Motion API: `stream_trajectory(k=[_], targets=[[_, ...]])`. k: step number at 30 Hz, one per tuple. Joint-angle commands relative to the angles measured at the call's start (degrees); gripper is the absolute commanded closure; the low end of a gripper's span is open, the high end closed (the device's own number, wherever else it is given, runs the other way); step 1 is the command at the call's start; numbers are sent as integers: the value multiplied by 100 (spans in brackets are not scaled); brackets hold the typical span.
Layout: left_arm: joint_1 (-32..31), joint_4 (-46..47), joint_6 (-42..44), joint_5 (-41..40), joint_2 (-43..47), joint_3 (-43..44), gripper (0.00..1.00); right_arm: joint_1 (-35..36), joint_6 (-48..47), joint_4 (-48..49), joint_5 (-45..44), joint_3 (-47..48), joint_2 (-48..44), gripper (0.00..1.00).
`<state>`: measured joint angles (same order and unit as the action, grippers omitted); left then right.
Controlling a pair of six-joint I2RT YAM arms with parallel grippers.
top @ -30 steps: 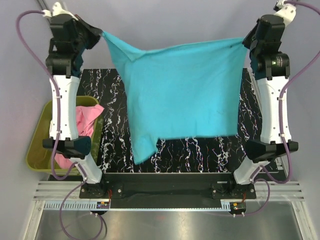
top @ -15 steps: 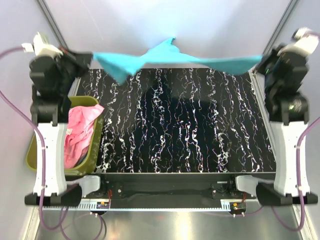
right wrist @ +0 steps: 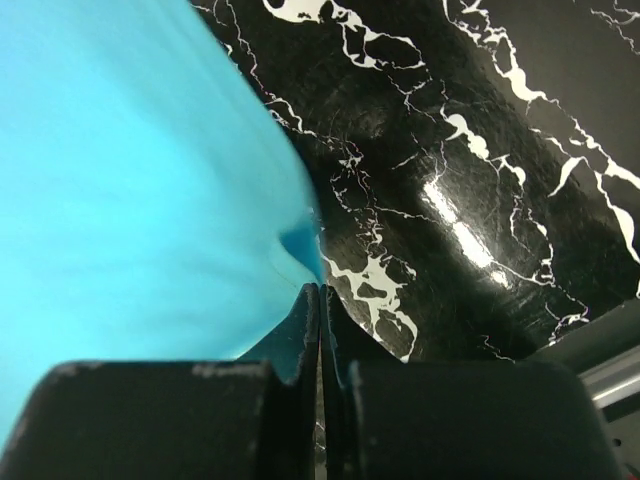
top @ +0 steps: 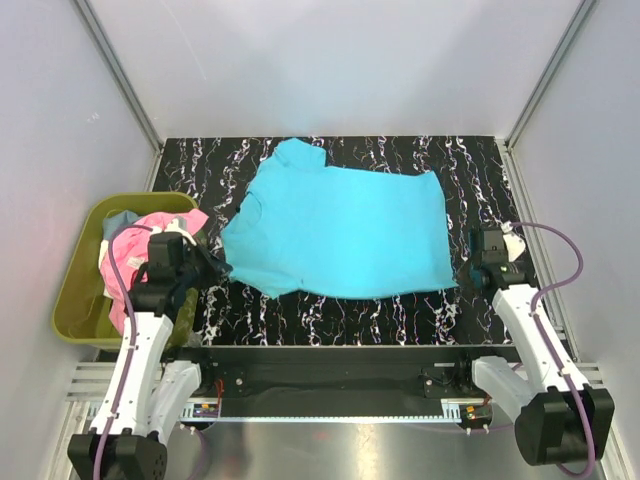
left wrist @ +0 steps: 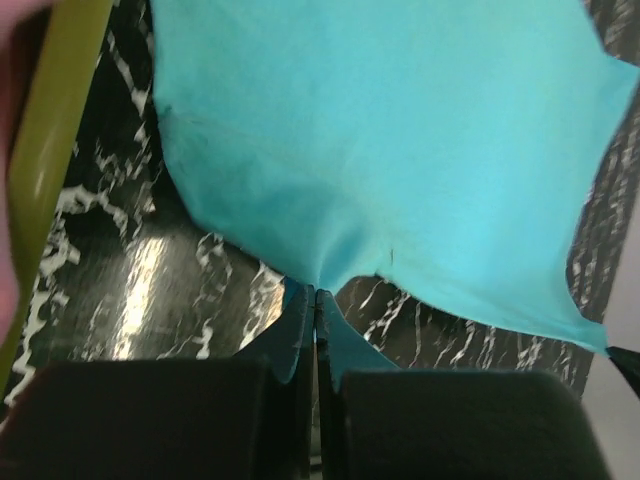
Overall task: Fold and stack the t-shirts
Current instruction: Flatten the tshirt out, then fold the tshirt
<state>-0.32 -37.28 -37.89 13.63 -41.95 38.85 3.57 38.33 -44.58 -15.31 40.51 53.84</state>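
The turquoise t-shirt (top: 340,228) lies spread flat on the black marbled table (top: 480,160), one sleeve pointing to the far left. My left gripper (top: 217,268) is shut on the shirt's near-left corner, low over the table; in the left wrist view the turquoise cloth (left wrist: 400,150) runs into the closed left gripper (left wrist: 316,296). My right gripper (top: 462,272) is shut on the near-right corner. In the right wrist view the cloth (right wrist: 130,180) is pinched at the right gripper (right wrist: 320,290). More t-shirts, a pink one (top: 135,262) and a light blue one (top: 120,222), sit in the bin.
An olive-green plastic bin (top: 78,290) stands off the table's left edge, beside my left arm; its rim (left wrist: 45,150) shows in the left wrist view. White walls and metal frame posts enclose the table on three sides.
Both arms swung down from high at the back to low at the near edge, pulling the turquoise shirt with them. The shirt went from hanging stretched in the air to lying flat on the table.
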Motion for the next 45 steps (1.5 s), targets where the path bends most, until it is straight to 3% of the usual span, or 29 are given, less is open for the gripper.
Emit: stream_trajectory(k=[1,12,16,25,30,36,45], targets=[[-90,45,247,210,223,70,100,-23,421,256,-147,158,-278,100],[-135,-78,133,79,-278,281,100,-23,712,555,-788,659,214,100],[-144,-69,150,166,-445,492,100,-23,754,-5,-904,1116,460,100],[-337,-148,256,-175,-682,658,100,-23,1555,-358,-69,230,-347,100],[-671,-166,440,-826,-796,966,100,-23,1582,-420,-277,167,-454,100],[-680,71,923,-862,-1859,1642,100,-23,1134,-394,-1184,703,-33,100],[-680,792,1231,-98,-3204,2494,100,-32,421,370,-992,932,424,100]])
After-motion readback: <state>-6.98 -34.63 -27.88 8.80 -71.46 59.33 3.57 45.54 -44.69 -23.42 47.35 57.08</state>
